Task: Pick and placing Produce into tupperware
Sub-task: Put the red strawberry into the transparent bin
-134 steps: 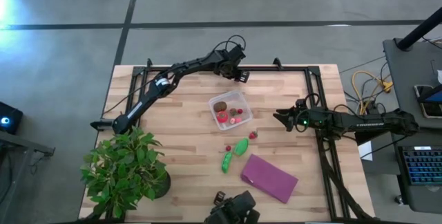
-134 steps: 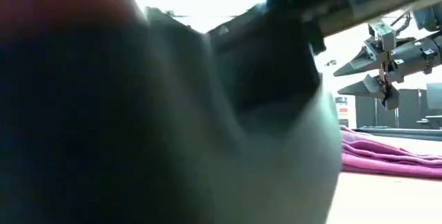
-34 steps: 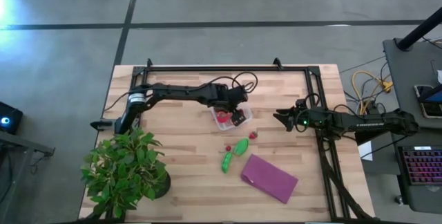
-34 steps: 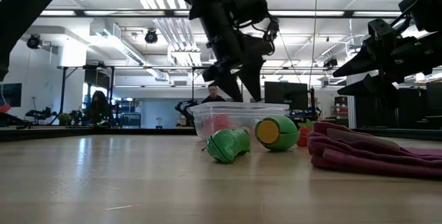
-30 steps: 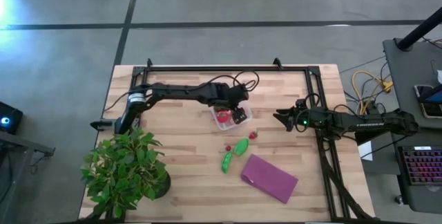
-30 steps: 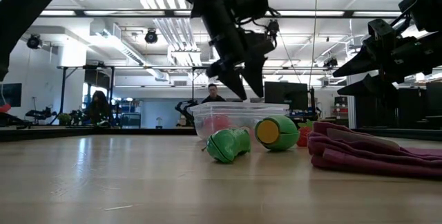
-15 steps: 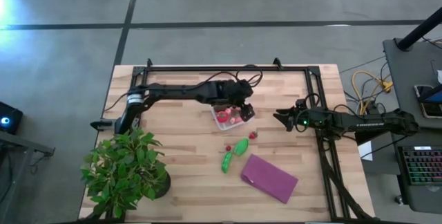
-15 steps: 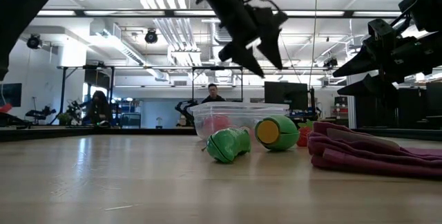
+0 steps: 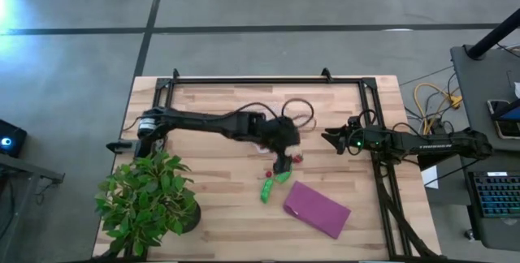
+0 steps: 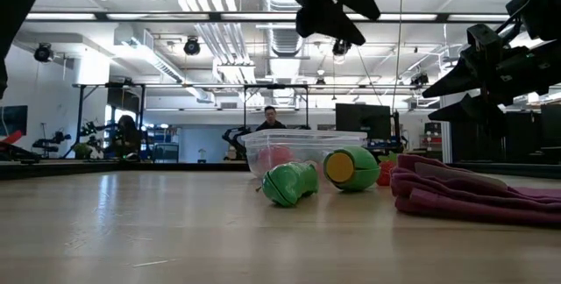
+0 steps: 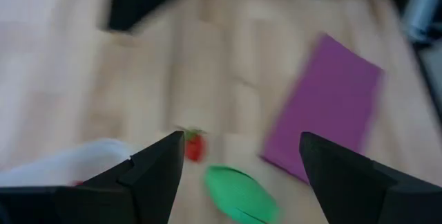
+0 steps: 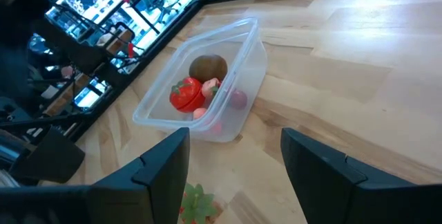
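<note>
2 green pods [image 9: 274, 181] on table [image 9: 203, 165]

From my tupperware [image 12: 207, 89], two pods [image 9: 266, 189] lie at six o'clock, the cloth [image 9: 317, 209] at five.

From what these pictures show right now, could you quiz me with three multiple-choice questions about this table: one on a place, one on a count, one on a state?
1. Where is the brown toy ball?
A. inside the clear plastic box
B. on the purple cloth
C. by the plant

2. How many bright green toy pods lie on the wooden table?
A. one
B. two
C. four

3. The left gripper is:
A. shut on a pod
B. open and empty
C. hidden

Answers: 1 A, the right wrist view shows it in the box. 2 B, the low view shows two. 3 B, its fingers stand apart with nothing between.
</note>
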`<action>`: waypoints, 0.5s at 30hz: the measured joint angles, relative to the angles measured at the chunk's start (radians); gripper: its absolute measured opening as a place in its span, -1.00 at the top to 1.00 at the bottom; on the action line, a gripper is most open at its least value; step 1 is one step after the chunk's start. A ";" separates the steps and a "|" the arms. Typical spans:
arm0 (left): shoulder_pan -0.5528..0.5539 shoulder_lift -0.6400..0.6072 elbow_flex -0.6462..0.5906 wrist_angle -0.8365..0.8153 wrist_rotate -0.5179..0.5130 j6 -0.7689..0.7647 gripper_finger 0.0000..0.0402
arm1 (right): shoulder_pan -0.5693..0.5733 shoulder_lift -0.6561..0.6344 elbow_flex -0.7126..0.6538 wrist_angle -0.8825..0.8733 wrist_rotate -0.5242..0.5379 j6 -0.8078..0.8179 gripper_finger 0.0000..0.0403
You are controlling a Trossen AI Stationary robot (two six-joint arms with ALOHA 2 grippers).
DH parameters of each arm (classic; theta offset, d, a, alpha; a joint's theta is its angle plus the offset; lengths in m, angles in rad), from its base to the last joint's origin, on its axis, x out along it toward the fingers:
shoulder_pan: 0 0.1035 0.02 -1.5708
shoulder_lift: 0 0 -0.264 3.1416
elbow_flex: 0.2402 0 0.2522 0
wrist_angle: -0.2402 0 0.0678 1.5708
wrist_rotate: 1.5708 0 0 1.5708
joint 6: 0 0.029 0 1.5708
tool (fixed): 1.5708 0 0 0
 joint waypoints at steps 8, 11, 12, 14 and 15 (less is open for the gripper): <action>-0.088 0.005 -0.067 -0.064 0.090 0.078 -0.35 | 0.000 0.000 0.000 0.000 0.000 0.000 -0.09; -0.108 0.006 -0.124 -0.065 0.101 0.096 -0.35 | 0.000 0.000 0.000 0.000 0.000 0.000 -0.09; -0.109 0.006 -0.141 -0.061 0.104 0.088 -0.35 | 0.000 0.000 0.000 0.000 0.000 0.000 -0.09; -0.109 0.018 -0.160 -0.045 0.103 0.026 -0.35 | 0.000 0.000 0.000 0.000 0.000 0.000 -0.09; -0.107 0.022 -0.161 -0.043 0.094 -0.013 -0.35 | 0.000 0.000 0.000 0.000 0.000 0.000 -0.09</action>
